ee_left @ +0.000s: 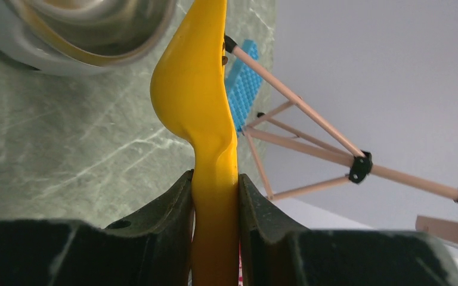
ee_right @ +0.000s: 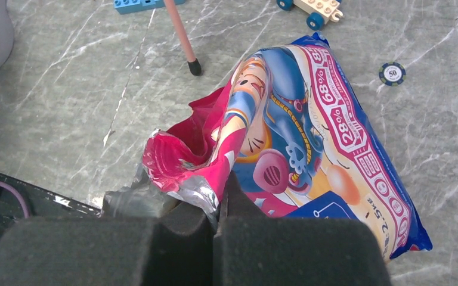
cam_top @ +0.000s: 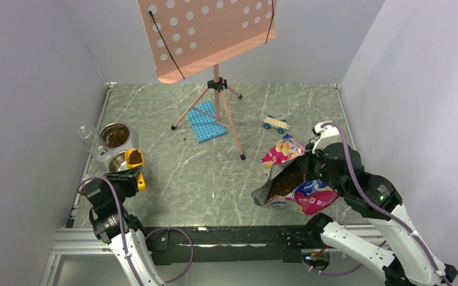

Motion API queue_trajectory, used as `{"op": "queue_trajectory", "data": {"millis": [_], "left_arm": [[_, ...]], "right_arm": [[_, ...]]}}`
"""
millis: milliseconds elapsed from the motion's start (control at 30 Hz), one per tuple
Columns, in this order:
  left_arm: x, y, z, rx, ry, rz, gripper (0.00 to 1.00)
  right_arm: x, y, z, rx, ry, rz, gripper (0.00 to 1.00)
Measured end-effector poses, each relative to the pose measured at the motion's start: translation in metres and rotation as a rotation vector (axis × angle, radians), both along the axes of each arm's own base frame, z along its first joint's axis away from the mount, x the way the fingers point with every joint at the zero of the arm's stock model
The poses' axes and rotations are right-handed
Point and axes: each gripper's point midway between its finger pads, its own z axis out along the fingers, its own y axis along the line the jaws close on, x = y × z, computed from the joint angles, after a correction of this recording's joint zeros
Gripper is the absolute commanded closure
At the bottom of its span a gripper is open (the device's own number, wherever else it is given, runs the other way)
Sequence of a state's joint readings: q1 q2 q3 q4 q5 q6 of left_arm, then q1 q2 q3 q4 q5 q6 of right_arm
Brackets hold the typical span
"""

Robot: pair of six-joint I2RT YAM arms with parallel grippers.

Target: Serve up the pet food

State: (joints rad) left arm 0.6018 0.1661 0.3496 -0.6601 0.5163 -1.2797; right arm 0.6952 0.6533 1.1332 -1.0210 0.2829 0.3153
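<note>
**Top view.** The music stand [cam_top: 206,36] cuts across the upper part of the frame, and its pink perforated board hides the back wall behind it. Pet food [cam_top: 286,182] shows as a dark brown mass inside the open mouth of the bag [cam_top: 313,199], which lies at the right. There is more in the far bowl [cam_top: 117,136] at the left edge and in the cup of the yellow scoop [cam_top: 135,158]. The scoop sits over the rim of the near bowl [cam_top: 117,162], whose contents are hard to make out. The left gripper [cam_top: 136,177] holds the scoop's handle. The right gripper [cam_top: 306,164] meets the bag's upper rim, but its fingers are lost against the dark arm. A blue studded plate [cam_top: 206,121] and a toy car [cam_top: 275,124] lie apart on the table [cam_top: 214,179].

**Left wrist view.** The left gripper [ee_left: 214,185] is clamped on the scoop [ee_left: 200,95], with a finger [ee_left: 167,208] pressing each side of the handle. The scoop is seen from its underside, so its load is hidden. Only a blurred part of one bowl's rim [ee_left: 95,30] enters the frame at top left.

**Right wrist view.** The right gripper [ee_right: 217,202] is closed on the torn, crumpled edge of the bag [ee_right: 298,137]. The bag's opening faces away, so no pet food is visible here. One rubber foot of the stand [ee_right: 194,67], the toy car [ee_right: 313,9] cut off at the top edge, and a small round chip [ee_right: 392,73] lie nearby.
</note>
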Motion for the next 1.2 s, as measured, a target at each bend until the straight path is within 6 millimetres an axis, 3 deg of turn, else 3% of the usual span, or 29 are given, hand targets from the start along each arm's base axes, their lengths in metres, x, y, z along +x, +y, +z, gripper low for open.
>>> {"op": "queue_trajectory", "data": {"millis": [467,900,1200], "left_arm": [[-0.003,0.03,-0.024,0.004,0.229,0.127,1.0],[-0.008,0.05,-0.017,0.023,0.518,0.114,1.0],[-0.015,0.049,-0.005,-0.001,0.644,0.069,1.0]], "right_arm": [[0.0,-0.001,0.0,-0.003,-0.001,-0.001,1.0],[-0.001,-0.002,0.001,0.0,-0.006,-0.003,1.0],[-0.001,-0.002,0.001,0.001,-0.007,-0.003,1.0]]}}
